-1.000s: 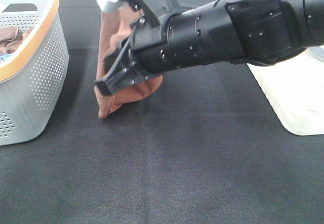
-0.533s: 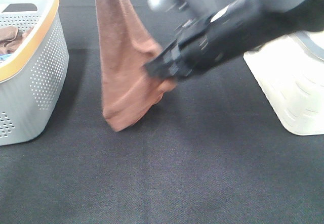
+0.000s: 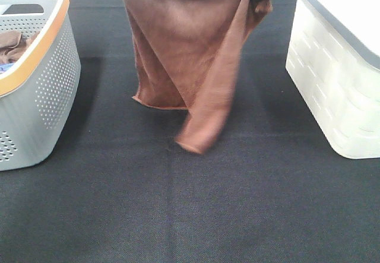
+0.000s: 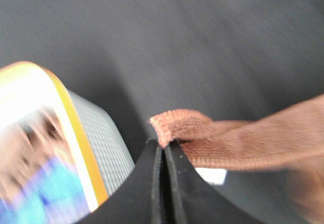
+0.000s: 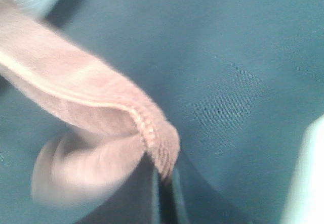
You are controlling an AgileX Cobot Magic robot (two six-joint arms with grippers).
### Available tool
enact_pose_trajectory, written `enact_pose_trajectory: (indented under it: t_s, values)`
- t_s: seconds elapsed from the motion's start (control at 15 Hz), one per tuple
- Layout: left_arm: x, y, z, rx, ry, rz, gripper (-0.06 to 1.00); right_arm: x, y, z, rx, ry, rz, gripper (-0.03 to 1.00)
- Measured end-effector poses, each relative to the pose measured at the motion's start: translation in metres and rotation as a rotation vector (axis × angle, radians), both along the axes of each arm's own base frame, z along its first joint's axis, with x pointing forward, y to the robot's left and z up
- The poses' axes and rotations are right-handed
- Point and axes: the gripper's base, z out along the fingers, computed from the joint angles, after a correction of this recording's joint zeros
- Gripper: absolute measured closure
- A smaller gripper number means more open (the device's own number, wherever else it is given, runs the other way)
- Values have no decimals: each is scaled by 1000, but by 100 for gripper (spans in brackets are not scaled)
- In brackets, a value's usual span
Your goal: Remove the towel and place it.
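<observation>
Towel [image 3: 184, 55] now wider: rust-brown, slack folds.

No writing, brand, number or sign can be read in any view. The small white tag [image 4: 210, 176] on the towel [image 4: 253, 140], just beside the tips of the left gripper [image 4: 163, 149], is blurred; whether it carries print cannot be told.
</observation>
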Motion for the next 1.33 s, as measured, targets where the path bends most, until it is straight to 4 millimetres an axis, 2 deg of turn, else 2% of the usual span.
enact_pose_trajectory:
  t_s: [0.2,0.4,0.53,0.67,0.8,0.93,1.13,1.33]
  values:
    - [23,-5,-3,-12,-180,-16,94,43,5,0,-138,-90,7,97]
    - [51,14,-4,-112,-322,18,94,78,8,1,-265,-192,-12,97]
    - [74,30,-14,-175,-386,43,94,101,9,9,-302,-307,-75,97]
    - [84,32,-23,-210,-416,32,94,114,8,11,-296,-395,-125,97]
    - [88,30,-28,-221,-419,25,94,119,4,9,-280,-413,-150,97]
    - [90,27,-38,-238,-385,32,94,125,0,-2,-271,-383,-189,97]
    - [81,28,-63,-260,-112,125,94,117,0,-22,-286,-184,-206,97]
    - [65,25,-81,-264,154,124,94,101,3,-39,-294,62,-142,97]
